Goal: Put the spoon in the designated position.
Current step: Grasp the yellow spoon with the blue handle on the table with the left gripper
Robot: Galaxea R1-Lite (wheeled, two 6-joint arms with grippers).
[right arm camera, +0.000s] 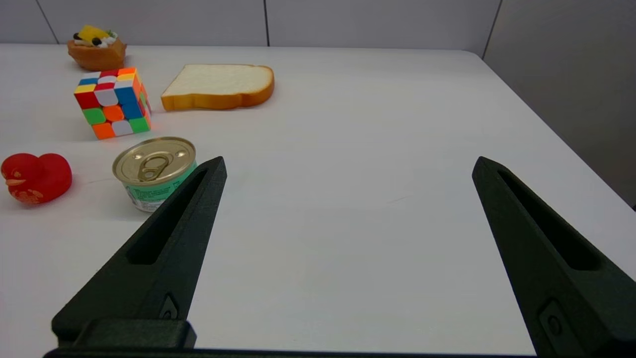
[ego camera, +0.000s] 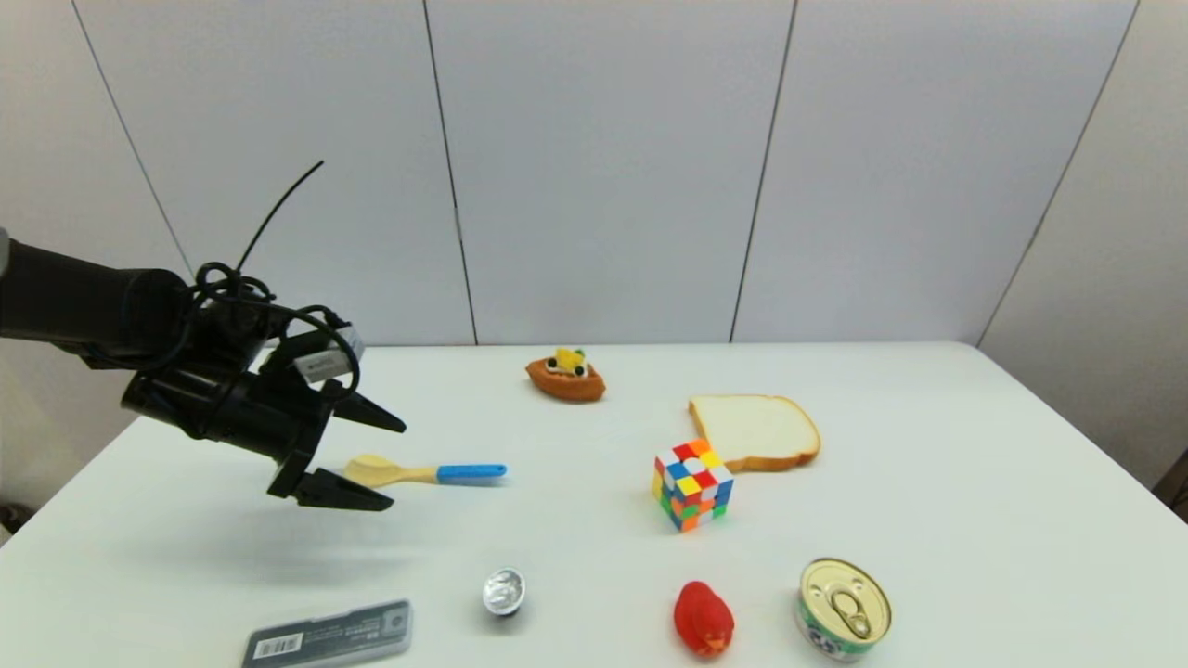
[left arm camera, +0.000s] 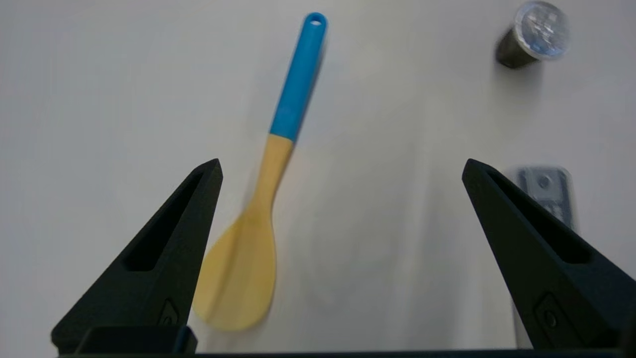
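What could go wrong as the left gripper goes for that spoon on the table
The spoon lies flat on the table, so the fingers may scrape the surface or skid off it instead of getting under.

In the left wrist view, the open left gripper is off-centre: the spoon sits close to one finger, which could nudge it away while closing.

The right gripper is open over bare table near the can, so it poses little risk.

bread slice (ego camera: 754, 430), puzzle cube (ego camera: 691, 484), can (ego camera: 844, 608), red duck (ego camera: 703, 619)
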